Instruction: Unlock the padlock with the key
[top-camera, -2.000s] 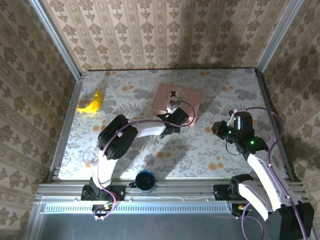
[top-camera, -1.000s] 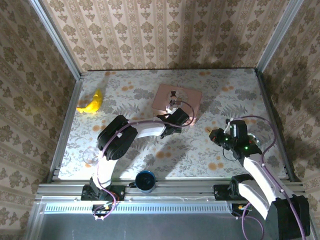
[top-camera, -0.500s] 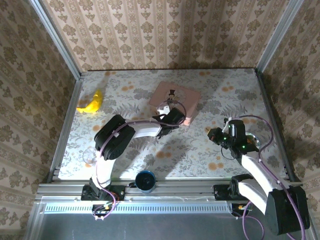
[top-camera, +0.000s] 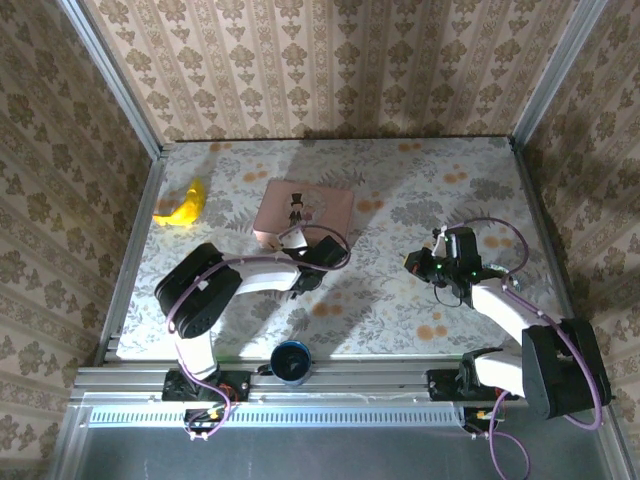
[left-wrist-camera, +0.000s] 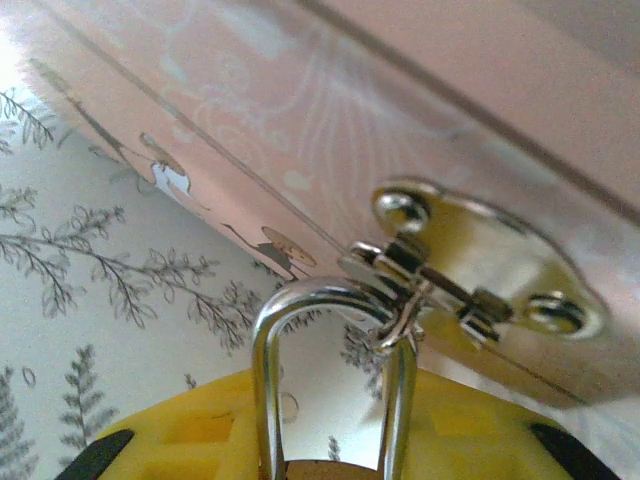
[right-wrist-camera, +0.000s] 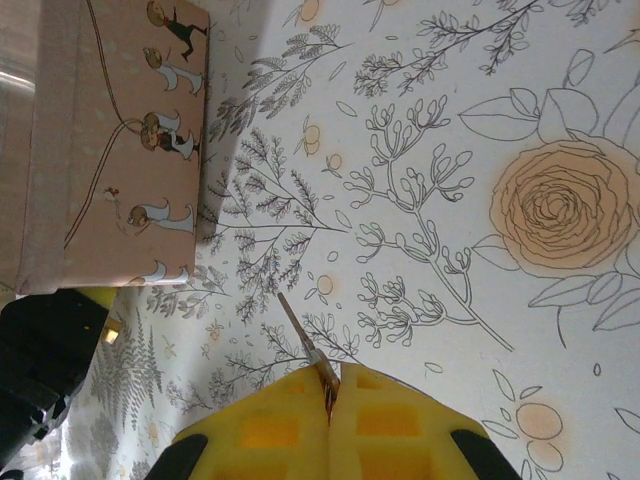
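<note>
Box (top-camera: 305, 206) has slid left with the padlock (left-wrist-camera: 320, 293) clamped in our left gripper (left-wrist-camera: 322, 455); our right gripper (right-wrist-camera: 330, 420), pinching the key (right-wrist-camera: 303, 340), aims it boxward from well right of the box.

Floral-patterned table (top-camera: 420, 190) with pink box (top-camera: 305, 208) mid-table, yellow banana (top-camera: 183, 207) far left

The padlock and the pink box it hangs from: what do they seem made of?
The padlock has a shackle that looks like polished steel: silvery, mirror-bright. Its body, barely in view, seems brass by its golden tone. The pink box could be printed card or wood, with a soft sheen. Its clasp is shiny plated metal.
</note>
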